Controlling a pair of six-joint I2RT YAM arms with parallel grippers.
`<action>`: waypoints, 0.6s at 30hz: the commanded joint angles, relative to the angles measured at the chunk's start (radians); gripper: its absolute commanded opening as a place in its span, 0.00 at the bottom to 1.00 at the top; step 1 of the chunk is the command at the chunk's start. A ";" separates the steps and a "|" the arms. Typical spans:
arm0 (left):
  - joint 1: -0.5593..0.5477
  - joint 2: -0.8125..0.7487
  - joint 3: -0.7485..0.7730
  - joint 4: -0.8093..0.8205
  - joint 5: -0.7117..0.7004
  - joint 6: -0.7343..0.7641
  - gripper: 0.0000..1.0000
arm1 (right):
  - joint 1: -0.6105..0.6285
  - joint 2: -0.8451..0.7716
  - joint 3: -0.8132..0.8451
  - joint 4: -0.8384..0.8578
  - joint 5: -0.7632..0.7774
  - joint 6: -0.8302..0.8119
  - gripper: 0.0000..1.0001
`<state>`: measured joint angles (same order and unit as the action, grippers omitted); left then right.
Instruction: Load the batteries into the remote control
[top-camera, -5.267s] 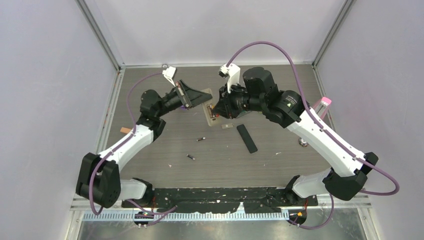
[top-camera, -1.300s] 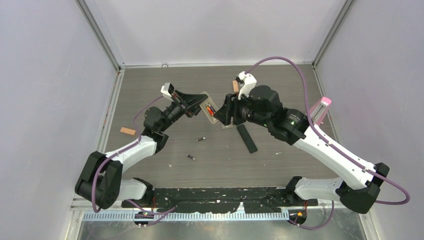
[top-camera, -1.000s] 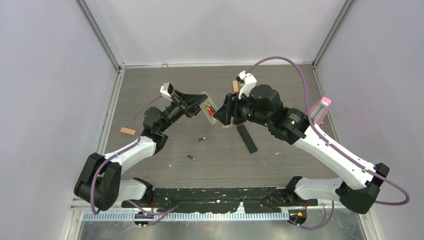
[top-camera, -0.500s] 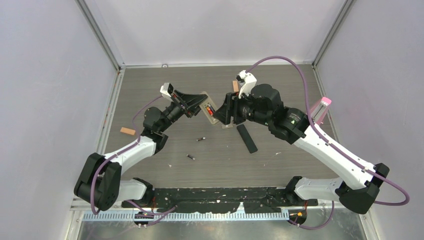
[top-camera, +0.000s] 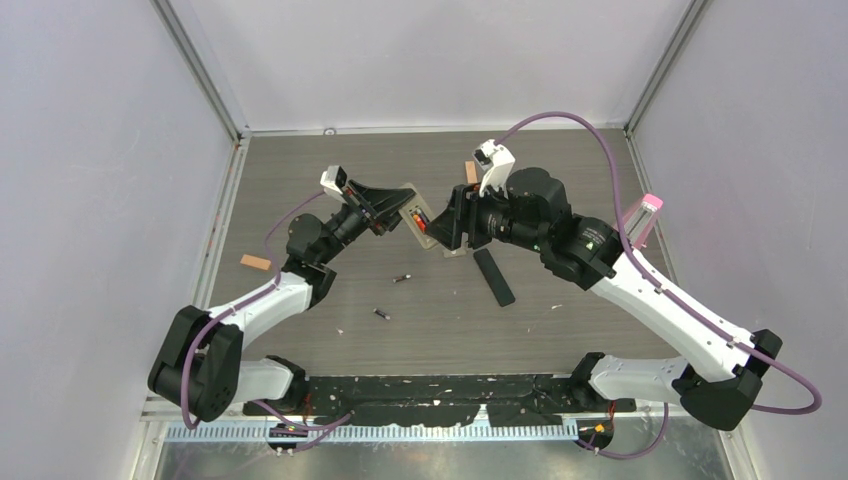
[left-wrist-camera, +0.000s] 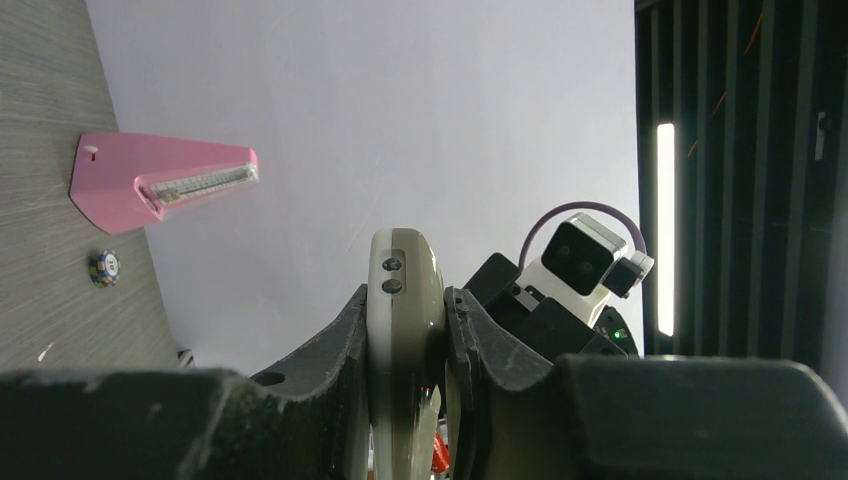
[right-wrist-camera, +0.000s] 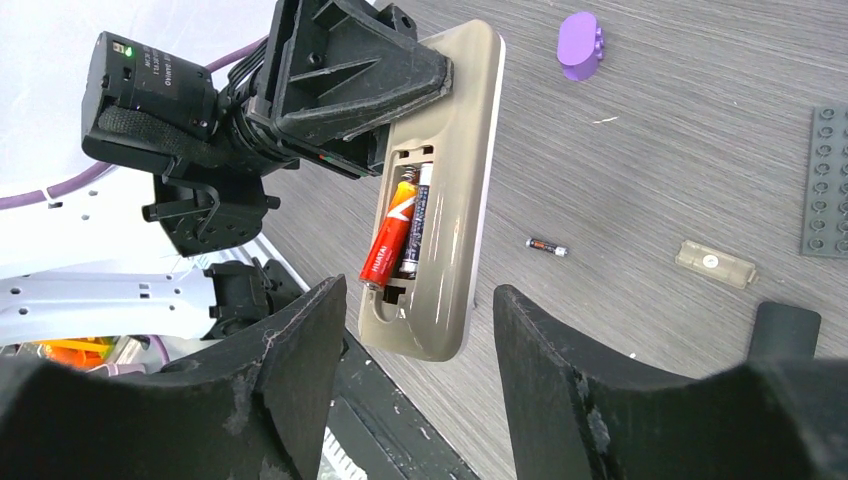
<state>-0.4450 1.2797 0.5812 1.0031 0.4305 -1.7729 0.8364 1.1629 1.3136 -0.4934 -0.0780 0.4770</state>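
1. Grip, left: left gripper has its jaws closed on the remote control, with one finger on each side of the body. Seen edge-on from the left wrist, the remote stands up out of the clamp.
2. Grip, right: right gripper has its jaws apart and holds nothing. The remote's nearer end sits in the gap between its fingers. I cannot see it touching either one.
3. Cells loaded: the orange-red battery and the dark battery lie side by side in the open compartment. They are in the half of the remote nearer the right jaws, right next to the left jaws' hold at the other end.
4. Axis: both cells run along the remote's long axis. From above, the remote lies on a diagonal, far-left to near-right. It is held off the table between the two grippers, with its open back facing the right wrist camera.
5. Cells not loaded: two loose batteries lie on the tabletop, one nearer the remote and one closer to the arm bases. A small beige cover piece and a dark grey studded plate lie to their right.
6. Change: about five seconds ago the right gripper was pressed up against the compartment. The gripper has since opened its jaws, and the left arm has tilted the remote. Over the last second nothing has visibly shifted. Both loose batteries and the studded plate are where they were.
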 joint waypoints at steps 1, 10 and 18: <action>-0.006 -0.022 0.035 0.059 0.007 0.001 0.00 | -0.001 -0.016 0.001 0.052 -0.022 0.007 0.61; -0.006 -0.034 0.019 0.058 0.002 0.005 0.00 | -0.002 0.005 0.001 0.035 -0.012 0.011 0.54; -0.008 -0.034 0.019 0.058 0.002 0.005 0.00 | -0.002 0.015 0.001 0.035 -0.015 0.012 0.53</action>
<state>-0.4454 1.2797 0.5812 1.0031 0.4305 -1.7729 0.8356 1.1763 1.3125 -0.4900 -0.0902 0.4820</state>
